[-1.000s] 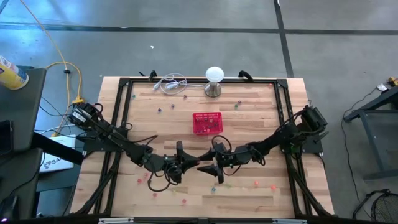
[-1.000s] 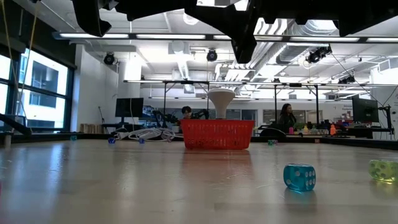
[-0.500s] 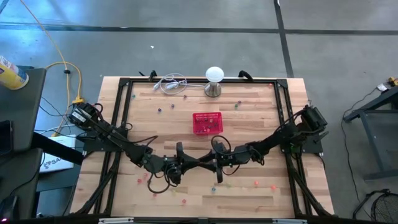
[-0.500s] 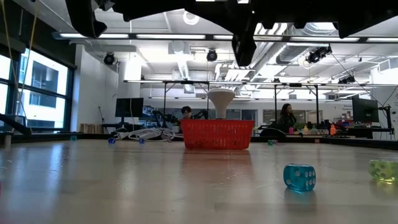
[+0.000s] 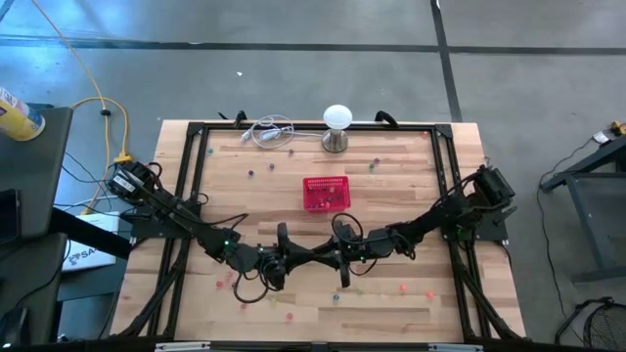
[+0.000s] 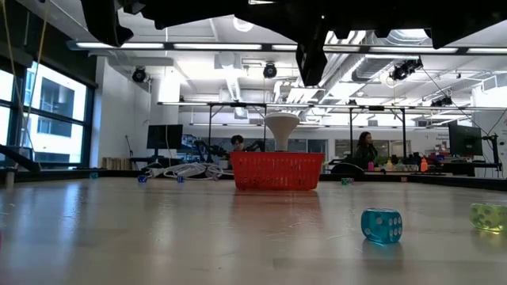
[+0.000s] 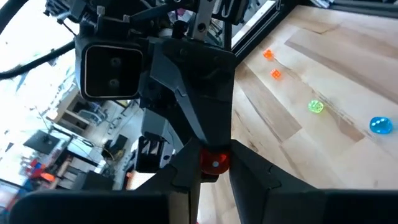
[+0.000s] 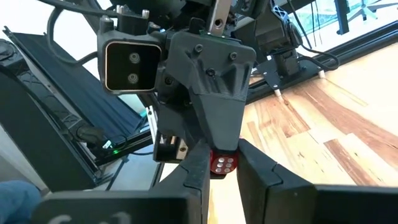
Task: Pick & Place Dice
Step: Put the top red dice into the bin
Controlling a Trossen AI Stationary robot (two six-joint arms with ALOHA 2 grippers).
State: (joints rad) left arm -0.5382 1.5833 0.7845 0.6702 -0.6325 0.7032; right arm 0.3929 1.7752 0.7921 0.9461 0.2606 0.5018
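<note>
A: Since a second ago the two grippers have closed the gap in the high view. The left gripper [image 5: 311,260] and right gripper [image 5: 320,260] now meet tip to tip at the lower middle of the frame, over the table [image 5: 411,171].

B: And the red mesh basket [image 5: 326,194]?

A: Just above centre, with a few dark specks inside, too small to call. Loose dice [image 5: 402,288] lie scattered along the bottom.

B: Low view?

A: The basket [image 6: 276,171] stands mid-frame, its contents hidden by the mesh. A blue die [image 6: 381,225] and a pale green die [image 6: 489,216] rest at lower right.

B: The wrist views?

A: In the left wrist view a red die [image 7: 214,161] sits at bottom centre where both grippers' fingers converge. The right wrist view shows that die [image 8: 222,163] the same way. Only the right gripper looks clamped on it.

B: The risk?

A: I judge this a handover. If one lets go before the other grips firmly, the die falls to the wood and rolls off.
</note>
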